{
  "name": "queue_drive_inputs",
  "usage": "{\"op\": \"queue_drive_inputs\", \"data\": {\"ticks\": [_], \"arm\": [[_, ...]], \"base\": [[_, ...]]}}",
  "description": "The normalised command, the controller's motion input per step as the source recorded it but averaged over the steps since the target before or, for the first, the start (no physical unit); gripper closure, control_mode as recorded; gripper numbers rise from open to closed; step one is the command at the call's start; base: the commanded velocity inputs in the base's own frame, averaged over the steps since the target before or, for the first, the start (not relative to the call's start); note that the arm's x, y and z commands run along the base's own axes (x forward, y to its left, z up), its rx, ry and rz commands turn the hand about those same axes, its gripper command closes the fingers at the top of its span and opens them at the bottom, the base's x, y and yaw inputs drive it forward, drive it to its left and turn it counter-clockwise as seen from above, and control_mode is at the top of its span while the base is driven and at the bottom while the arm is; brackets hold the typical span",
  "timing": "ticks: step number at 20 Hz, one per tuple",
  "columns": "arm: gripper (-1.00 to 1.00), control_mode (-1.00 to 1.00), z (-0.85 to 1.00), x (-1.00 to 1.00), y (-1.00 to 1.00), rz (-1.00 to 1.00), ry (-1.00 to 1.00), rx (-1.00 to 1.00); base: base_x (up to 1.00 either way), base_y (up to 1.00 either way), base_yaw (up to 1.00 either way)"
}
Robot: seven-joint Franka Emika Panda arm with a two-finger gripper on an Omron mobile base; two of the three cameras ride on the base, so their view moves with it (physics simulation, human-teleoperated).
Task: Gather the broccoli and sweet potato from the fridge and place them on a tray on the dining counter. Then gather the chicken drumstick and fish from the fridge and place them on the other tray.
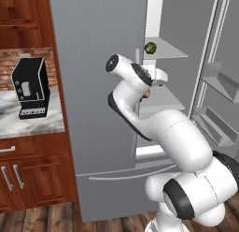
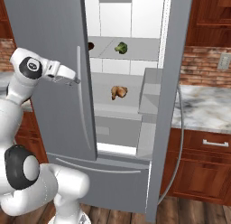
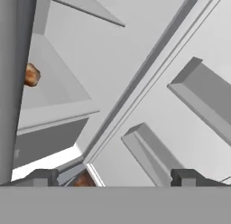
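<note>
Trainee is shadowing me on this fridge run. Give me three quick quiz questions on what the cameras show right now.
1. True or false: the broccoli sits on a higher fridge shelf than the chicken drumstick.
2. The gripper is: A) open and empty B) shut on the broccoli C) shut on a tray.
3. What dark appliance stands on the marble counter left of the fridge?

Key: 1 true; 2 A; 3 the coffee machine.
</note>
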Motion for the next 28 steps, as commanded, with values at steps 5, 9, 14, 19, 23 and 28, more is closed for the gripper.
{"op": "queue_drive_inputs", "data": {"ticks": [5, 9, 14, 19, 23, 28], "arm": [[-1.0, -1.0, -0.14, 0.0, 0.01, 0.09, 0.0, 0.07], [-1.0, -1.0, -0.05, 0.17, 0.0, 0.11, 0.03, 0.26], [-1.0, -1.0, -0.04, 0.12, 0.0, 0.11, 0.01, 0.27], [-1.0, -1.0, -0.08, 0.06, 0.0, 0.17, 0.09, 0.23], [-1.0, -1.0, -0.14, 0.09, 0.0, 0.21, 0.04, 0.21], [-1.0, -1.0, -0.3, 0.06, 0.07, 0.21, 0.0, 0.1]], "base": [[0.0, 0.0, 0.0], [0.0, 0.0, 0.0], [0.0, 0.0, 0.0], [0.0, 0.0, 0.0], [0.0, 0.0, 0.0], [0.0, 0.0, 0.0]]}}
